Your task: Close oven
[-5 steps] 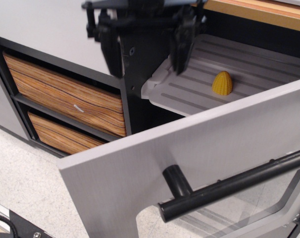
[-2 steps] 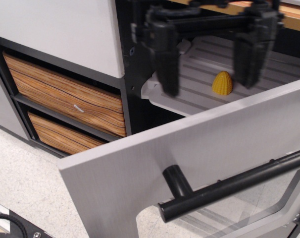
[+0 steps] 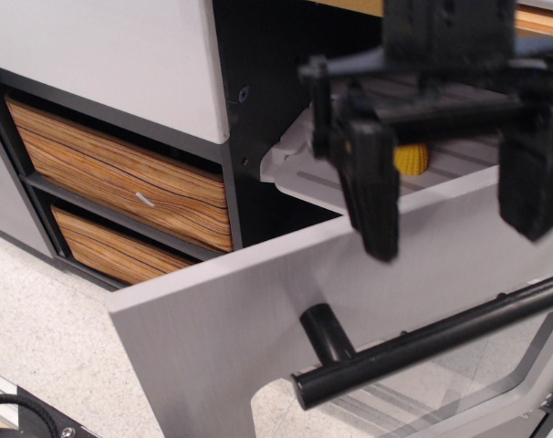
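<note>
One grey oven [image 3: 258, 319] fills the lower right, its door hanging open toward the camera, the black bar handle [image 3: 422, 342] running left to right, rising rightward. Directly above the door's top edge hovers the black gripper [image 3: 454, 205], fingers spread wide apart, partly hiding a yellow toy [image 3: 410, 160] on the ribbed tray [image 3: 304, 169]

Oven [image 3: 258, 310] door was brushed grey, handle [image 3: 422, 342] black; tray [image 3: 322, 173] ribbed pale grey; drawers [image 3: 121, 173] striped wood-grain; gripper [image 3: 454, 205] black.

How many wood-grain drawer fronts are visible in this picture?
2. The upper drawer front and the lower drawer front are stacked left of the open oven door. The door may hide others.
</note>
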You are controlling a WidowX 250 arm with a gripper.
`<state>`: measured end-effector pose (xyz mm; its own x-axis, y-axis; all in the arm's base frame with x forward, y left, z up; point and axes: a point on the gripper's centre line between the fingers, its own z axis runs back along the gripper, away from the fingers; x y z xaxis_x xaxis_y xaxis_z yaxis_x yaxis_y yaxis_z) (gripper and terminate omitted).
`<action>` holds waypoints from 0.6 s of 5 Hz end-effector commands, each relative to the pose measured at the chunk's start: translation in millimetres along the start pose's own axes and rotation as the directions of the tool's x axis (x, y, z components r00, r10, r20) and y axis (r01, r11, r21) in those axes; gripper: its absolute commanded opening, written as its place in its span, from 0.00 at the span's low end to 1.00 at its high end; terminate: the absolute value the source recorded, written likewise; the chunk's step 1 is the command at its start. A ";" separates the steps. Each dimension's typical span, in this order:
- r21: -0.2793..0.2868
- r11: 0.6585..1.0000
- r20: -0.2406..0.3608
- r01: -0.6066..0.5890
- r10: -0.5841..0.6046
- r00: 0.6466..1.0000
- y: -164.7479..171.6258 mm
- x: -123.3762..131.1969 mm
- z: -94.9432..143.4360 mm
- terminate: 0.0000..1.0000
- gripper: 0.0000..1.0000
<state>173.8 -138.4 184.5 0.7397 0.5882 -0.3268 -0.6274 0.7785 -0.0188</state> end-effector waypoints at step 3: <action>-0.058 0.995 0.121 -0.078 0.084 0.989 8.8 35.5 14.3 0.00 1.00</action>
<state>190.8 -109.7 168.9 0.6973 0.6757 -0.2391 -0.6948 0.7191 0.0061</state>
